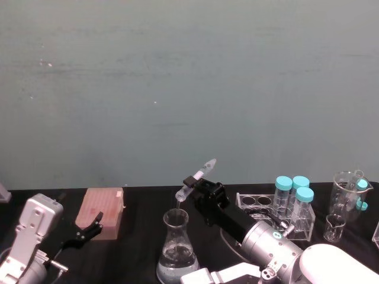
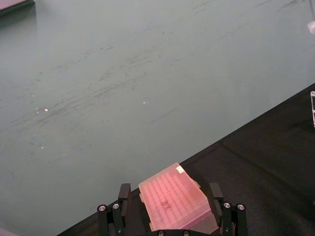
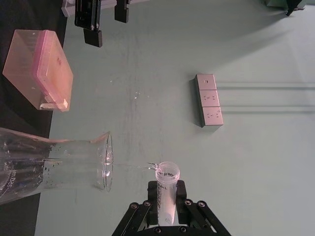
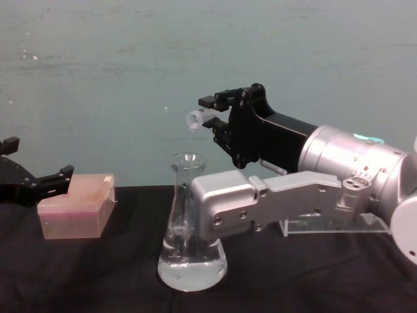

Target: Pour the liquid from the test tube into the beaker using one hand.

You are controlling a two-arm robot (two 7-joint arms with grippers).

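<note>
Head view: right gripper (image 1: 198,177) clamped on the test tube (image 1: 196,175), tube tilted with open mouth down toward 7 o'clock and tip up toward 1 o'clock, mouth just above the rim of the beaker (image 1: 176,248). Beaker upright on the black table (image 1: 142,213), clear liquid (image 1: 175,273) pooled in its base. Pink box (image 1: 103,212) at 9 o'clock from the beaker, left gripper (image 1: 89,229) just beside it, jaws apart. Rack of teal-capped tubes (image 1: 293,201) at 3 o'clock from the beaker.

Left wrist view: left gripper (image 2: 170,209) with fingers spread wide on either side of the pink box (image 2: 174,199), touching or not, cannot tell.

Right wrist view: test tube (image 3: 166,189) pinched between the right gripper (image 3: 166,199) fingers, no lid on it, mouth level with the beaker (image 3: 54,164) rim and near it, apart.

Chest view: right gripper (image 4: 215,114) at 12 o'clock above the beaker (image 4: 190,228), test tube (image 4: 199,119) nearly level, mouth over the flared rim. Liquid (image 4: 192,268) shallow in the wide base. Left gripper (image 4: 55,177) open at the pink box (image 4: 75,205)
</note>
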